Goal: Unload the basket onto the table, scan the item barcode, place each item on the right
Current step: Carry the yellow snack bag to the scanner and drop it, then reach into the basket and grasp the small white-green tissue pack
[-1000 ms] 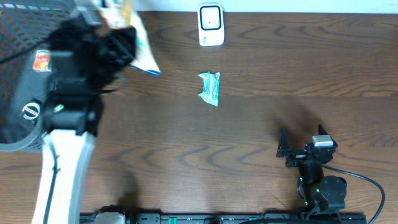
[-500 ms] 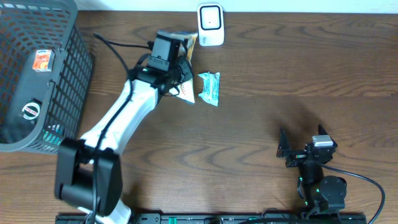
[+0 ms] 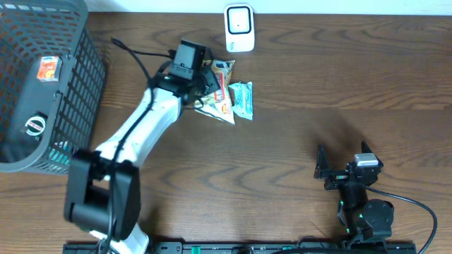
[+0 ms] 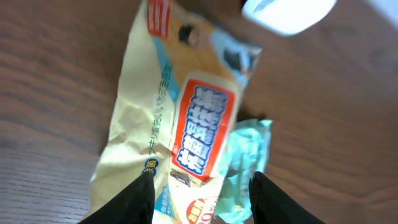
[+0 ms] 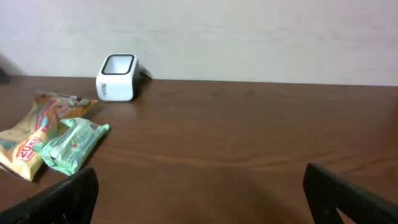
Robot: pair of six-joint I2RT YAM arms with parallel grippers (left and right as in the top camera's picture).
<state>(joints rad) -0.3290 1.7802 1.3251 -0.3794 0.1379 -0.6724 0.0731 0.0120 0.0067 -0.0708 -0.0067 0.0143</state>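
Note:
A cream snack packet (image 3: pixel 222 107) with red and orange print lies flat on the table, its edge against a teal packet (image 3: pixel 242 99). The white barcode scanner (image 3: pixel 239 28) stands just behind them at the table's far edge. My left gripper (image 3: pixel 209 90) hovers over the cream packet (image 4: pixel 186 118), open, its black fingers (image 4: pixel 140 202) standing either side of the packet's near end. The teal packet (image 4: pixel 245 162) and the scanner (image 4: pixel 289 12) also show in that wrist view. My right gripper (image 3: pixel 342 156) rests open near the front right, nothing between its fingers (image 5: pixel 62 199).
A dark mesh basket (image 3: pixel 85 70) fills the far left and holds an orange item (image 3: pixel 47 68) and a round one (image 3: pixel 35 125). From the right wrist, the scanner (image 5: pixel 117 78) and both packets (image 5: pixel 31 134) (image 5: pixel 69 144) sit far left on brown wood.
The left arm swung from over the basket to in front of the scanner, carrying the cream packet. The packet now lies beside the teal one and the jaws have parted. The right arm stayed still.

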